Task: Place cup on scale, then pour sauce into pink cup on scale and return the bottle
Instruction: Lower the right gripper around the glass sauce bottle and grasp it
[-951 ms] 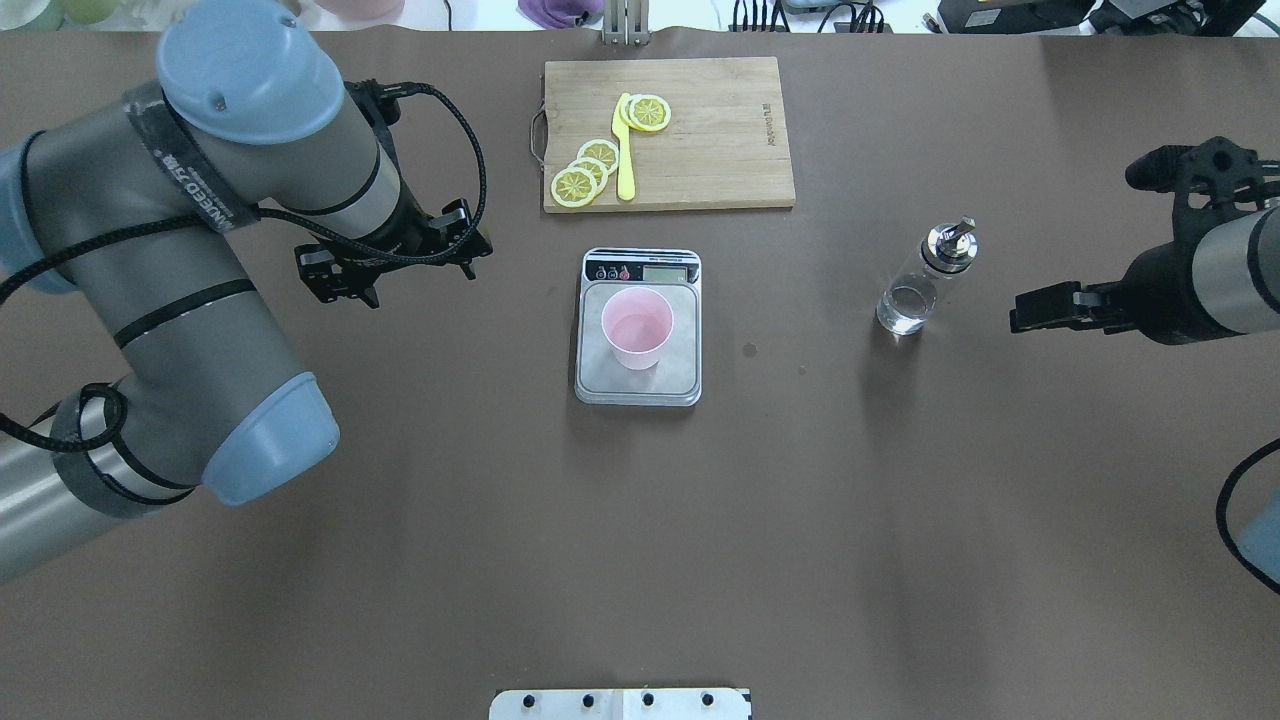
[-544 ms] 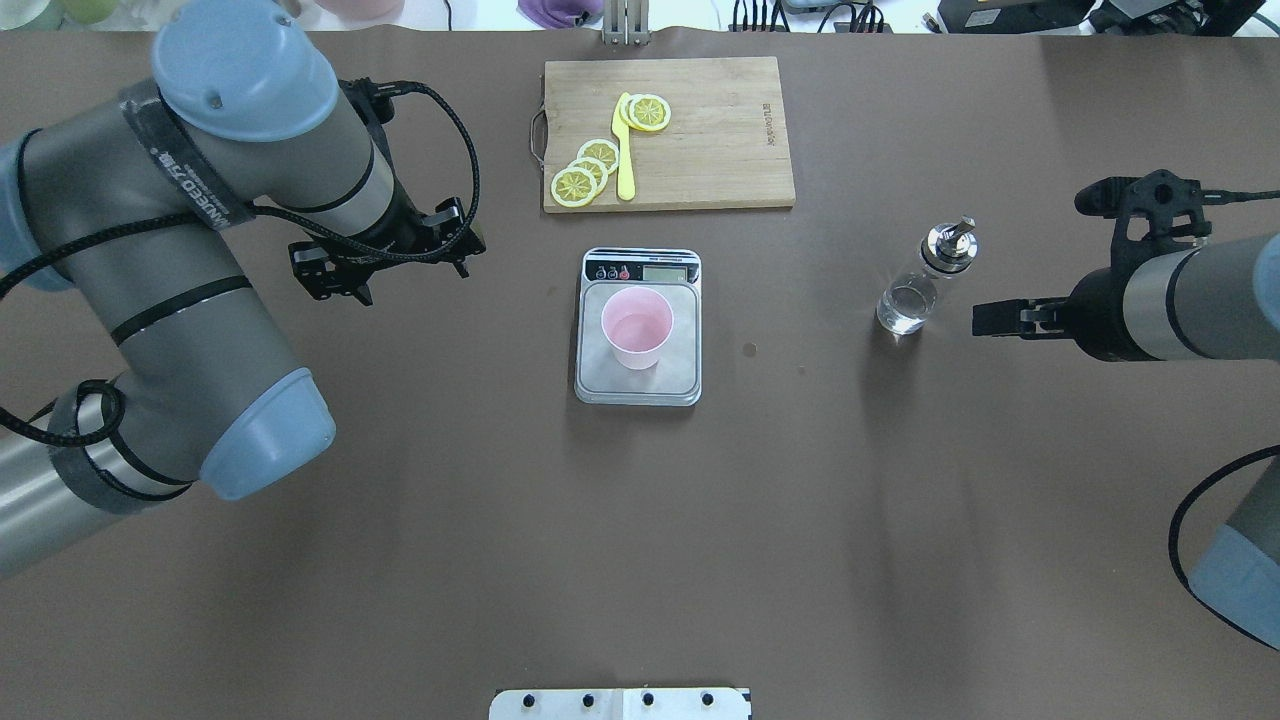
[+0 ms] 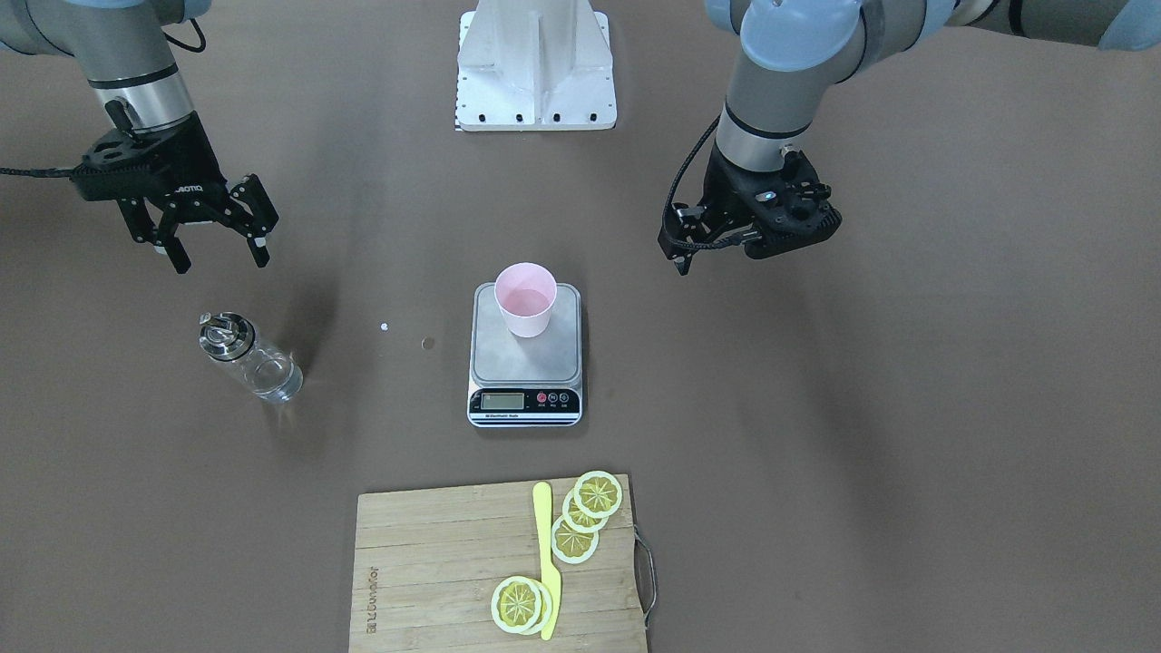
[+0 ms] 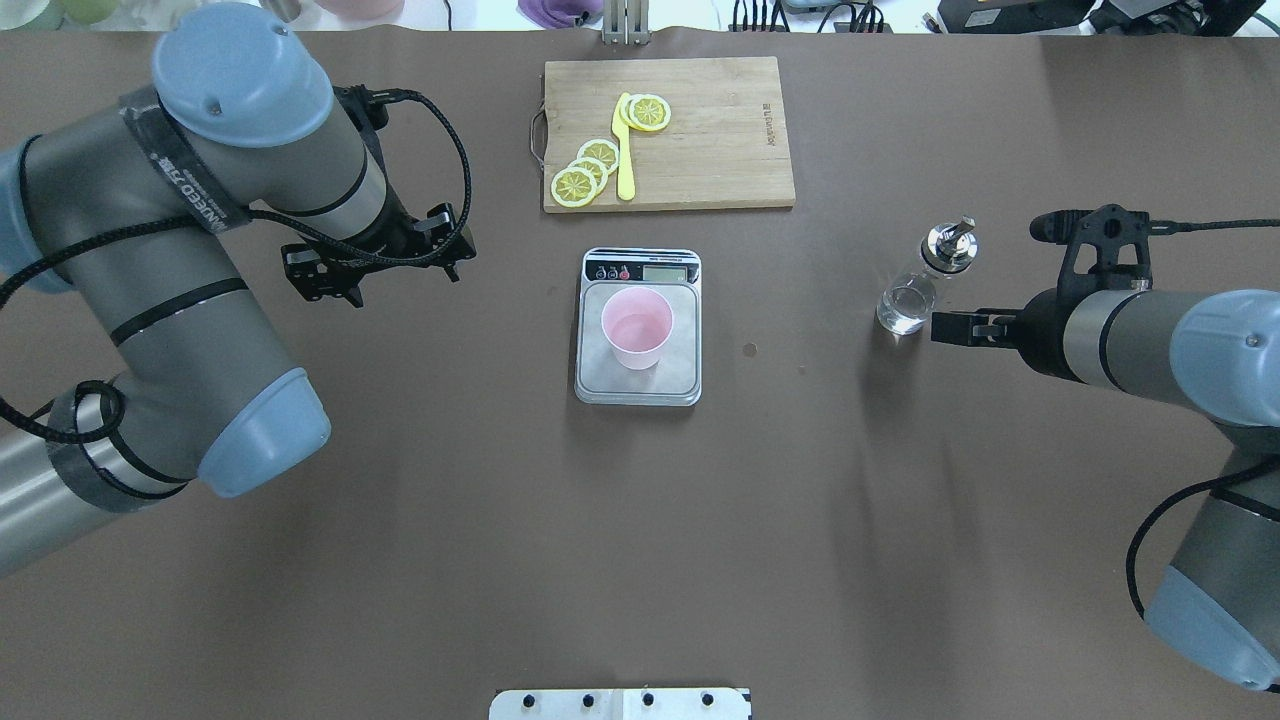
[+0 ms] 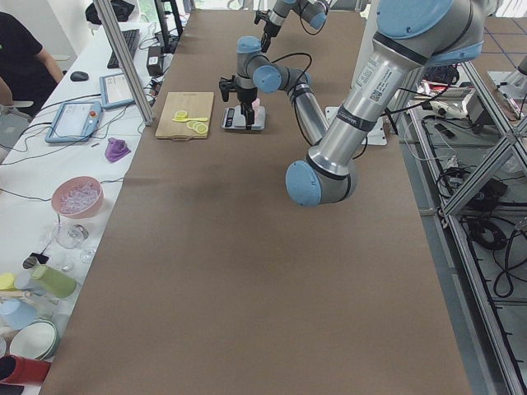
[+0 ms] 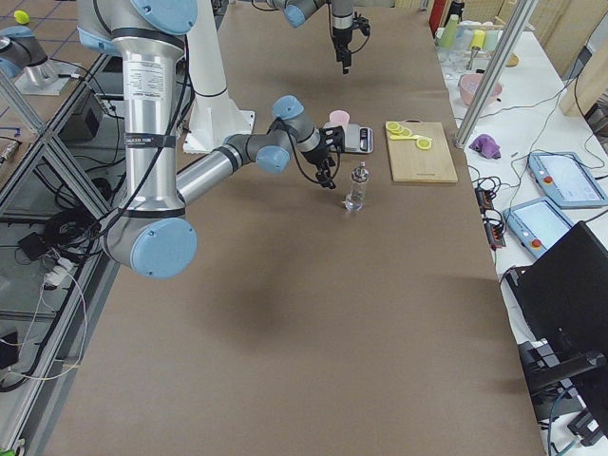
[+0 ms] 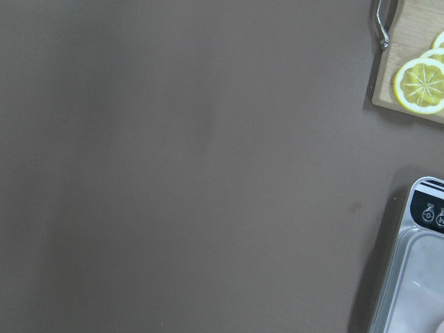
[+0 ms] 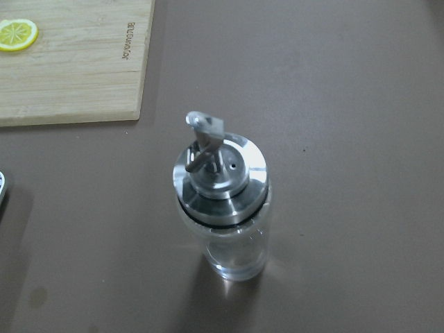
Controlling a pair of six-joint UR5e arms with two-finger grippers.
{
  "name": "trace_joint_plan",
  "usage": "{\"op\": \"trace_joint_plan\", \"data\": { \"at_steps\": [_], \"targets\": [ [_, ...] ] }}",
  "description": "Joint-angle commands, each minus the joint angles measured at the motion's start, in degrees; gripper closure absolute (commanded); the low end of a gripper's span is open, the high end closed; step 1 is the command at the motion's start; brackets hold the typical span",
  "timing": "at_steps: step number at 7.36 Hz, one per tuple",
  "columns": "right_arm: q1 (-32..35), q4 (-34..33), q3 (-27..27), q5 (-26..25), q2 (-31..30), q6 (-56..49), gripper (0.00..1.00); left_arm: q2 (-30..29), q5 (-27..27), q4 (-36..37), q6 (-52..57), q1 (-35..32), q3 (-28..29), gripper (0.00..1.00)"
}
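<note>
The bottle (image 4: pixel 922 283) stood upright on the table (image 4: pixel 640 560), long axis vertical, its silver spout cap on top and clear sauce (image 8: pixel 229 257) low in the glass. It was on the robot's right half, well apart from the scale (image 4: pixel 638 385). The right claw (image 3: pixel 222 263) was the nearer one by far. In the overhead view it lay just beside the bottle's base, on the side away from the scale and a touch nearer the robot. The front view showed its 2 fingers spread wide, holding nothing and not touching the glass. The right wrist view looked down on the cap with the bottle about centred, so the bottle lay straight ahead of that claw. The likely next move was a short advance so the fingers would straddle the glass body below the cap. The cup (image 4: pixel 637 328) already sat upright on the scale's platform, toward its robot-side end. The left claw (image 3: pixel 757 222) hung over bare table beyond the scale; it was wide open. A board (image 4: pixel 720 150) with lemon slices (image 4: pixel 588 170) lay past the scale.
</note>
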Motion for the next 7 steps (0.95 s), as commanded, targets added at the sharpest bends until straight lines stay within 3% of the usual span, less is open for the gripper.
{"op": "trace_joint_plan", "data": {
  "at_steps": [1, 4, 7],
  "targets": [
    [-3.1, 12.4, -6.4, -7.4, -0.4, -0.3, 0.04, 0.2, 0.0, 0.0, 1.1, -0.5, 0.3, 0.01],
    [-6.0, 19.8, -12.1, -16.1, -0.2, -5.6, 0.02, 0.2, 0.0, -0.1, 1.1, -0.5, 0.5, 0.01],
    [-6.9, 19.9, -14.6, -18.4, 1.7, -8.2, 0.01, 0.0, -0.1, -1.9, 1.1, -0.4, 2.4, 0.01]
  ]
}}
